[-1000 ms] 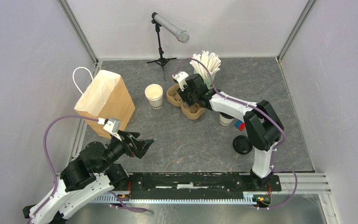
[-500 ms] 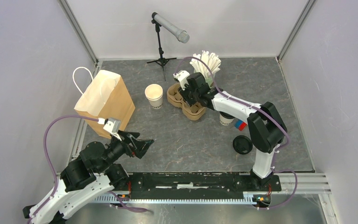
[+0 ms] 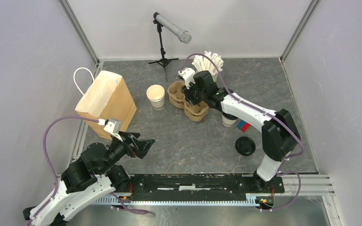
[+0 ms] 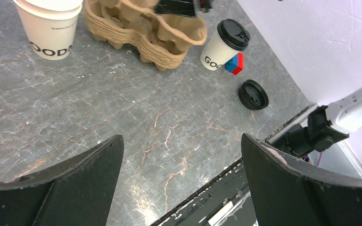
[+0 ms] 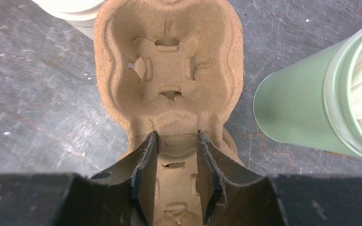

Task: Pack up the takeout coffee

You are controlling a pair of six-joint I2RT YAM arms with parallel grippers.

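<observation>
- The right jaws are clamped on the middle ridge of the top cardboard cup carrier (image 5: 169,70), one finger pressed to each side of it
- That carrier lies on a stack of like trays at the far middle of the bench (image 3: 193,141); whether it is raised off the ones beneath cannot be told
- Just right of the carrier stands a green holder (image 5: 297,103) full of white sticks
- Near its left, a stack of lidless cups (image 3: 155,96) stands upright
- The left jaws stand wide apart with nothing between them, above the near left of the bench
- The takeout coffee (image 4: 224,44) stands upright on the bench, lid on, right of the carrier stack and apart from both jaws
- A red-and-blue block (image 4: 234,63) sits just beside it
- A loose black lid (image 4: 253,94) lies nearer, to the right
- A brown paper bag (image 3: 106,101) stands at the far left
</observation>
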